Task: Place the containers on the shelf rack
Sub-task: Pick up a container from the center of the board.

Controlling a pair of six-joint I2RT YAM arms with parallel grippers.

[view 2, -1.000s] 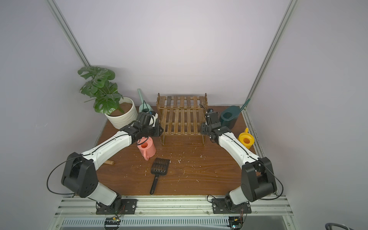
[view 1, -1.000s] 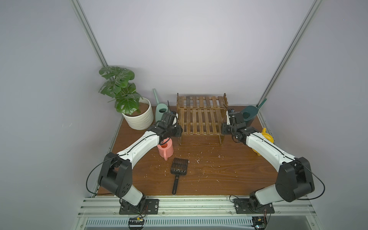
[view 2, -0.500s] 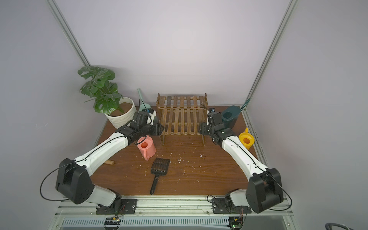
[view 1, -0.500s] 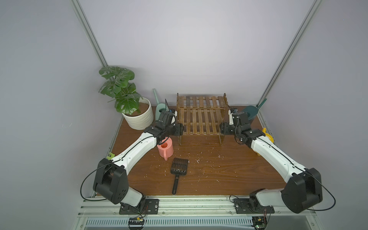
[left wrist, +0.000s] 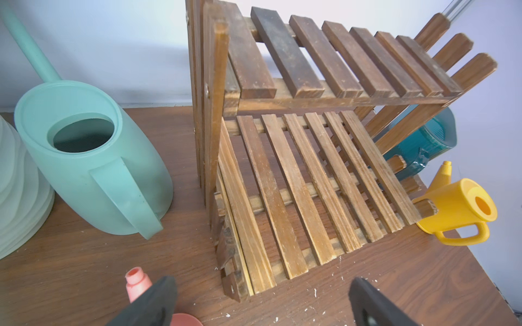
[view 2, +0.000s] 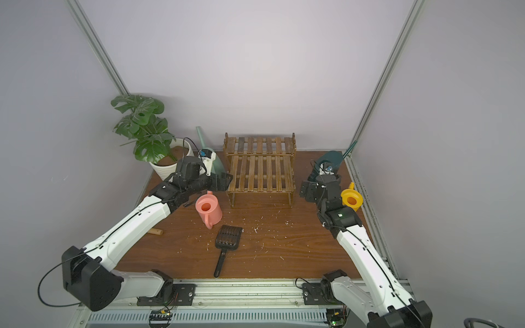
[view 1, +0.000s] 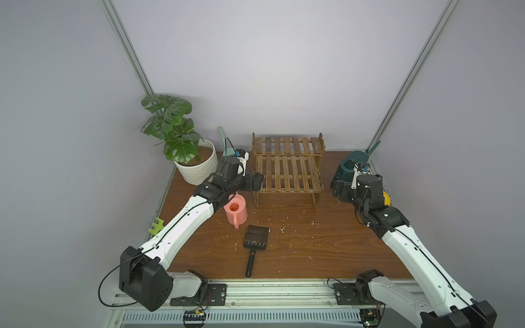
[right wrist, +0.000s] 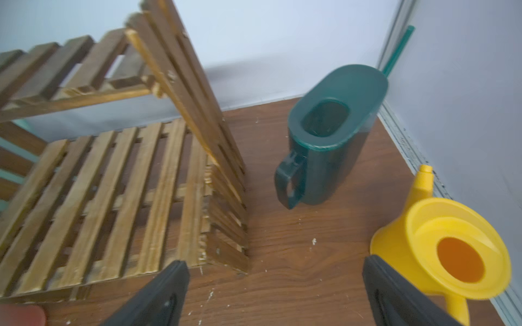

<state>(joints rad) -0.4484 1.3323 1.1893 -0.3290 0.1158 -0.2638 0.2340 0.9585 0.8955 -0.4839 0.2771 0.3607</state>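
Dark brown slatted wooden shelf rack (view 1: 287, 170) stands bare on the desk (view 1: 312, 255), tall mint-green plastic watering can (left wrist: 93, 175) and dark-teal can (right wrist: 333, 135) flanking it, small pink can (view 1: 235, 210) and yellow can (view 2: 351, 200) nearer; left end effector (left wrist: 262, 282) and right end effector (right wrist: 274, 262) gape empty; best to pinch handles squarely, lift upright

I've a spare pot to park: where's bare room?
Both tiers of the dark wooden slatted rack are bare, as is the tabletop between it, the black slotted scoop and the right arm. Crowded beside the rack: mint-green watering can and pink can by the left arm, dark-teal can and yellow can by the right.
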